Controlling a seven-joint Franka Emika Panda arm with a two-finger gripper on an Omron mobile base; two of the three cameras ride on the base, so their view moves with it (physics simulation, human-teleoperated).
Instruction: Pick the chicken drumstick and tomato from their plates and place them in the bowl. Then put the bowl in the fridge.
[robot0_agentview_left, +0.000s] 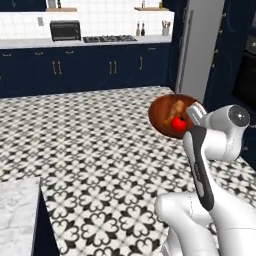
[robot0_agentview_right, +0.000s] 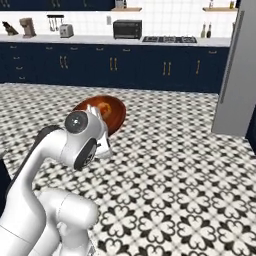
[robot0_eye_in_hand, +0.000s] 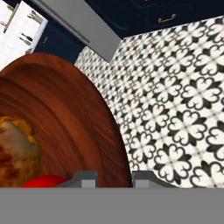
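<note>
Your bowl (robot0_agentview_left: 172, 115) is up in the air over the patterned floor (robot0_agentview_left: 90, 150), held out in front of the arm. Inside it sit the chicken drumstick (robot0_agentview_left: 174, 110) and the tomato (robot0_agentview_left: 178, 124), side by side. The gripper (robot0_eye_in_hand: 113, 178) has pinched the bowl's rim: in the hand view the two finger tips sit close together with the brown edge between them, so the jaws are nearly closed and gripping the bowl.

Here is what could go wrong. You hold the bowl by one edge only, so it may tip or slip if the arm swings fast. The tomato is round, and it could roll out if the bowl leans. The drumstick could slide out too. Go slowly.

The fridge (robot0_agentview_left: 200, 45) stands ahead on the right, well apart from the bowl. You can tell from these pictures that its door is shut. Since it is shut, the bowl could bump into it.

Some things are hard to see. In the right base view the arm covers much of the bowl (robot0_agentview_right: 107, 112). In the hand view the tomato (robot0_eye_in_hand: 43, 180) is cut off at the bottom, and the drumstick (robot0_eye_in_hand: 17, 153) is cut off at the side.
</note>
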